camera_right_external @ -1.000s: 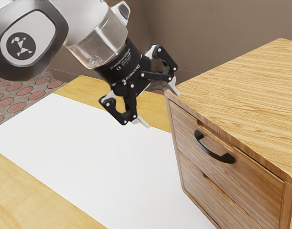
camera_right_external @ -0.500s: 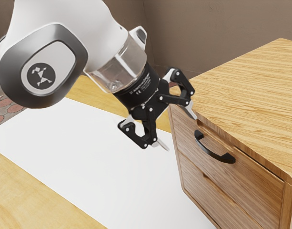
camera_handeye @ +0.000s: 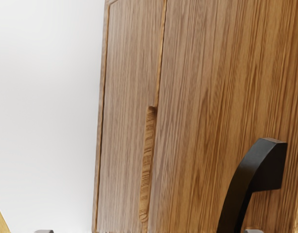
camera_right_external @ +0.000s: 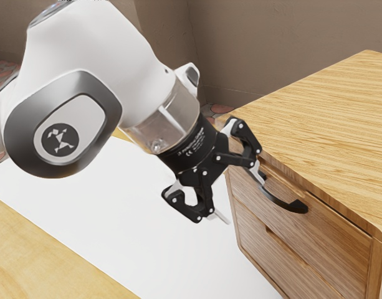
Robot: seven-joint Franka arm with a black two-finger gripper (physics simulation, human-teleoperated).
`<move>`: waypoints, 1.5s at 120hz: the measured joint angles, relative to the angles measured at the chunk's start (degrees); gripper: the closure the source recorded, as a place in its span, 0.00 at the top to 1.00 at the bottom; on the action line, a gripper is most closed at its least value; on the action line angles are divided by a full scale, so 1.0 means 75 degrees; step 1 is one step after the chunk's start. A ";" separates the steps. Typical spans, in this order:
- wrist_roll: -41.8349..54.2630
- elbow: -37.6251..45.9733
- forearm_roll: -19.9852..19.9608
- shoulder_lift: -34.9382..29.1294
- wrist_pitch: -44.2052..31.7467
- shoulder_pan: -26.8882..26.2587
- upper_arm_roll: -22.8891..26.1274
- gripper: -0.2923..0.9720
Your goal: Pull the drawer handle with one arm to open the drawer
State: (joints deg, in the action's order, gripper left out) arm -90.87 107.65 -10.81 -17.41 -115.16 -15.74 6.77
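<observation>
My black claw is open. One fingertip sits beside the wooden top drawer and its curved black handle.

1. The cabinet is made of light wood with a strong streaked grain, finished smooth and satin. The same grain is seen on the drawer front.
2. The drawer handle is black and smooth with a dull sheen. Whether it is metal or plastic cannot be told.
3. The gripper is finished in matt black, and its fingertips are tipped in pale, silvery material.
4. The arm is clad in a glossy white shell, with a matt grey panel set in and a clear, glassy ring near the wrist.
5. The table is of yellowish, fine-grained wood, overlaid by a plain matt white sheet.
</observation>
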 joint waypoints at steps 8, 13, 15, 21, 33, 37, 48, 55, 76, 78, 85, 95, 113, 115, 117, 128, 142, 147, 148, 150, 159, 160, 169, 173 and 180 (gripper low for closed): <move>0.0021 0.0023 0.0000 0.0006 -0.0141 0.0001 0.0056 0.61; 0.0039 0.0054 0.0000 0.0011 -0.0231 0.0006 0.0100 0.60; 0.0045 0.0064 0.0000 0.0014 -0.0266 0.0007 0.0112 0.60; 0.0065 0.0100 0.0000 0.0022 -0.0359 0.0011 0.0159 0.60; 0.0100 0.0184 0.0000 0.0033 -0.0527 0.0015 0.0240 0.59; 0.0113 0.0214 0.0000 0.0044 -0.0588 0.0018 0.0258 0.58; 0.0153 0.0300 -0.0030 0.0069 -0.0748 0.0022 0.0323 0.58; 0.0181 0.0353 -0.0057 0.0072 -0.0848 0.0023 0.0361 0.57; 0.0250 0.0448 -0.0094 0.0074 -0.1032 0.0044 0.0386 0.54; 0.0256 0.0451 -0.0095 0.0074 -0.1043 0.0045 0.0386 0.54; 0.0274 0.0466 -0.0099 0.0074 -0.1074 0.0054 0.0386 0.53; 0.0297 0.0472 -0.0102 0.0068 -0.1100 0.0070 0.0387 0.51; 0.0331 0.0503 -0.0102 0.0020 -0.1087 0.0104 0.0387 0.48; 0.0334 0.0513 -0.0102 0.0011 -0.1084 0.0107 0.0386 0.48; 0.0337 0.0521 -0.0102 0.0003 -0.1080 0.0109 0.0386 0.48; 0.0352 0.0538 -0.0100 -0.0016 -0.1048 0.0113 0.0380 0.45; 0.0368 0.0537 -0.0084 -0.0039 -0.0989 0.0115 0.0372 0.41; 0.0373 0.0535 -0.0073 -0.0048 -0.0961 0.0116 0.0369 0.40; 0.0374 0.0534 -0.0071 -0.0049 -0.0955 0.0116 0.0368 0.40; 0.0376 0.0534 -0.0068 -0.0051 -0.0945 0.0117 0.0370 0.40; 0.0383 0.0526 -0.0052 -0.0063 -0.0908 0.0117 0.0370 0.37; 0.0384 0.0525 -0.0049 -0.0063 -0.0905 0.0117 0.0371 0.37; 0.0391 0.0510 -0.0026 -0.0066 -0.0870 0.0115 0.0365 0.34; 0.0394 0.0504 -0.0018 -0.0075 -0.0851 0.0115 0.0364 0.32; 0.0407 0.0499 -0.0009 -0.0096 -0.0824 0.0117 0.0363 0.30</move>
State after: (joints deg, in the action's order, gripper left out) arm -87.81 111.40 -10.87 -18.13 -121.34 -14.86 9.49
